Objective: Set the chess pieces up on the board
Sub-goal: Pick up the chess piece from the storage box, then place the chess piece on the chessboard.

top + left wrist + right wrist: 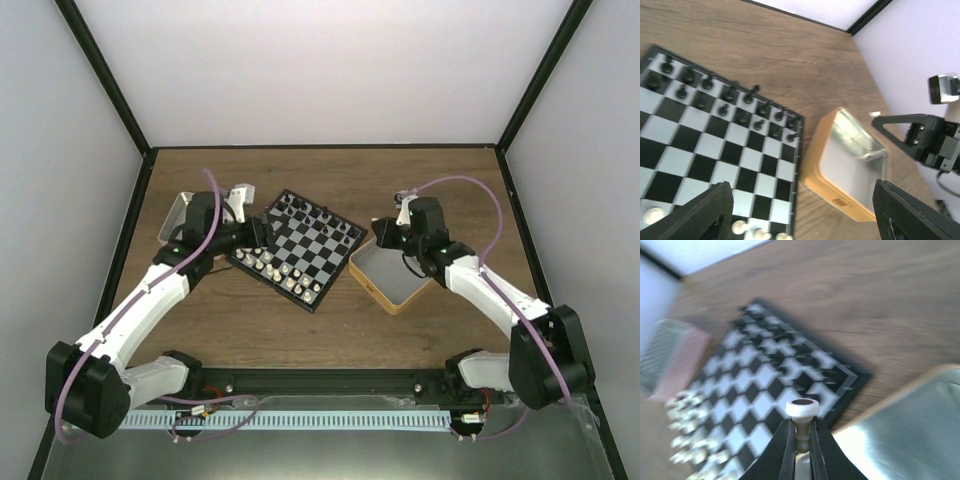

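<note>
The board (300,248) lies at the table's middle, turned like a diamond. Black figures (722,92) fill its far rows. Cream-white pieces (278,270) stand along its near-left side and show in the left wrist view (740,227). My right gripper (801,427) is shut on a cream-white piece (802,410), held base-outward above the corner of the yellow tin, beside the board's right corner (850,377). My left gripper (802,200) is open and empty, hovering over the board's far-left edge by the white pieces (255,240).
An open yellow-rimmed tin (392,275) with a bare metal inside sits right of the board; it also shows in the left wrist view (850,165). Another tin (178,215) lies left of the board, partly under the left arm. Black frame posts and white walls surround the table.
</note>
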`<action>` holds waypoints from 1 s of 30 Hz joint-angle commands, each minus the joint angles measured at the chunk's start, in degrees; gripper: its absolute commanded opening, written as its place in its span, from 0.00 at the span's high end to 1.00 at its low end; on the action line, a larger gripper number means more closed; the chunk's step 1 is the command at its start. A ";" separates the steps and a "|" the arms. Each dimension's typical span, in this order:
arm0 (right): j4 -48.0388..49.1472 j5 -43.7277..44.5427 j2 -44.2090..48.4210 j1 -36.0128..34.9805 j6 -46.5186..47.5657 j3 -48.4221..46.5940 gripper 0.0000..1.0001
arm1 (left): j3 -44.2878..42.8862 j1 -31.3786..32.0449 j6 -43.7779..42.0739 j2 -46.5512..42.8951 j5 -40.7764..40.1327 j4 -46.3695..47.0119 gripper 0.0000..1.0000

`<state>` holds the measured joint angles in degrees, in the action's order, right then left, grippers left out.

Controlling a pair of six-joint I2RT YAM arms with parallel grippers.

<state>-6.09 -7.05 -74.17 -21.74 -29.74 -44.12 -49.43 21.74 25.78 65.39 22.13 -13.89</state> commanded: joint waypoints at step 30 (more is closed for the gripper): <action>9.55 -41.98 -7.27 -12.82 22.98 -14.28 0.99 | 4.69 2.45 31.44 6.29 26.18 23.89 0.55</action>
<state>4.43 -49.60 -81.19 -33.56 -8.29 -55.13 -45.56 24.05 52.73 71.09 48.10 4.69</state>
